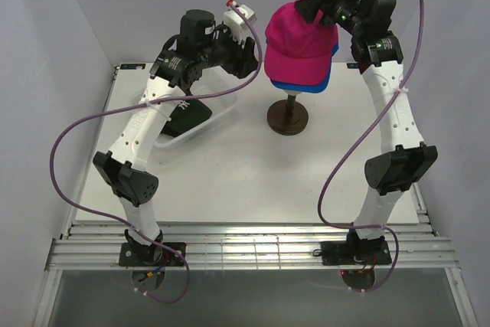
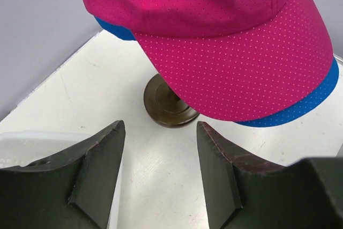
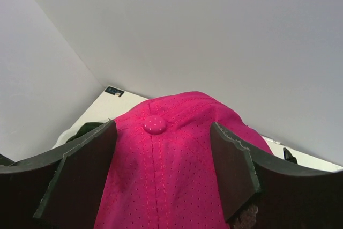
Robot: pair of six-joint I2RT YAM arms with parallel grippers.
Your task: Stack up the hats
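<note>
Two caps stacked, more to go: beyond the white worktop, the left arm reaches over a white mesh basket where a dark cap lies not yet stacked, its white logo showing. The left gripper hangs just beside the stack, level with the brims. Its jaws are parted wide and hold nothing, and the round foot of the dark stand shows between them in the wrist view. On that stand the magenta cap sits over the blue cap, with only a rim of blue showing under the magenta brim; whatever form fills them is hidden. Farthest back, the right gripper hovers above the magenta crown, its jaws spread to either side of the top button and gripping nothing, though whether a finger brushes the fabric cannot be told. The risks here are of contact. A finger snagging the perforated cloth as the right arm pulls away could drag the magenta cap askew or off the blue one. A sideways nudge from the left jaws against the brims could twist the pair or rock the narrow-stemmed stand.
</note>
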